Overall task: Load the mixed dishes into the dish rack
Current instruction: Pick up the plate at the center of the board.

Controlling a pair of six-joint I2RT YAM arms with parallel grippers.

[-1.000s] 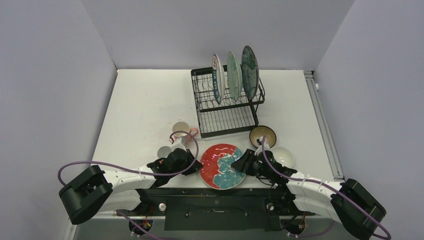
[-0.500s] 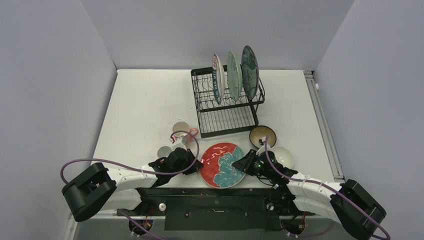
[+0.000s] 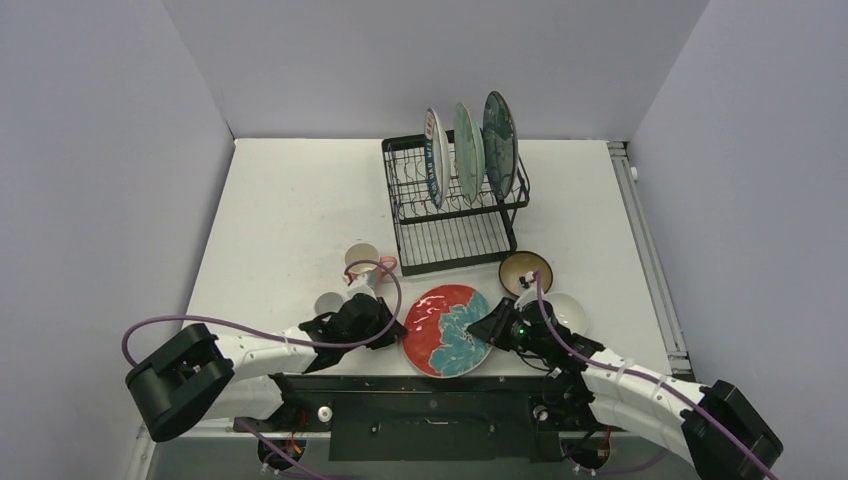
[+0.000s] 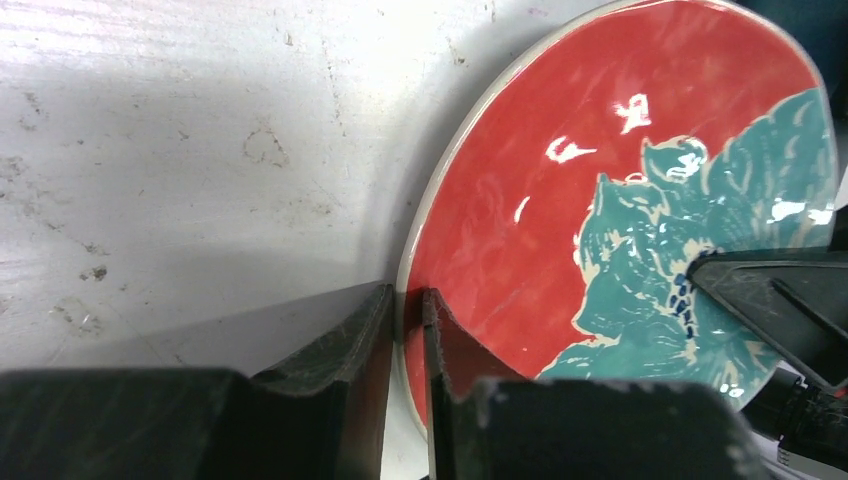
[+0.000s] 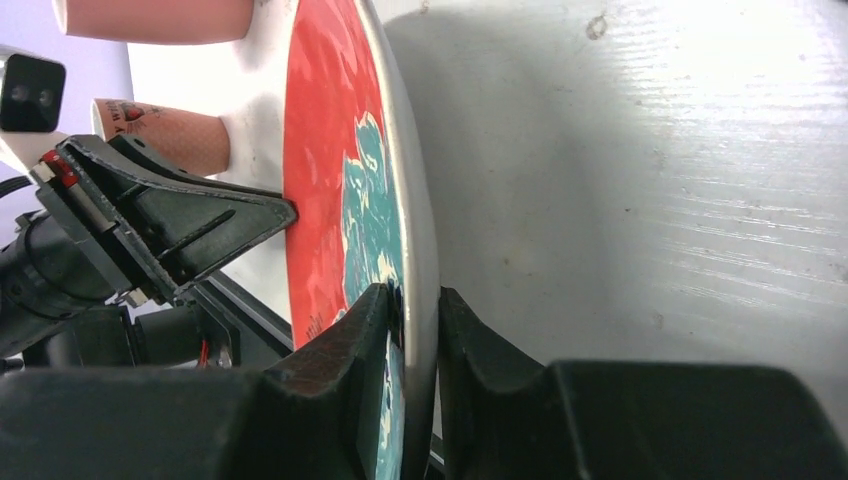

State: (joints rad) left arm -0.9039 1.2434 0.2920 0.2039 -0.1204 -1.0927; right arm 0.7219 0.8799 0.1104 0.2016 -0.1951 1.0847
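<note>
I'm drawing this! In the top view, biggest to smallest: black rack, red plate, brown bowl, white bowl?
1. dish rack
2. red plate
3. brown bowl and white bowl look alike; the right arm partly hides the white one.

We look down on a white table (image 3: 300, 220) boxed in on three sides by plain, pale lavender-grey walls: a back wall (image 3: 430, 60), a left wall (image 3: 100, 150) and a right wall (image 3: 760, 150). A pale metal rail (image 3: 650, 260) runs along the table's right edge. The light is soft and even, with faint shadows. Up close, we find the table's surface scuffed, with small dark specks, fine scratches and patches of bright glare.
</note>
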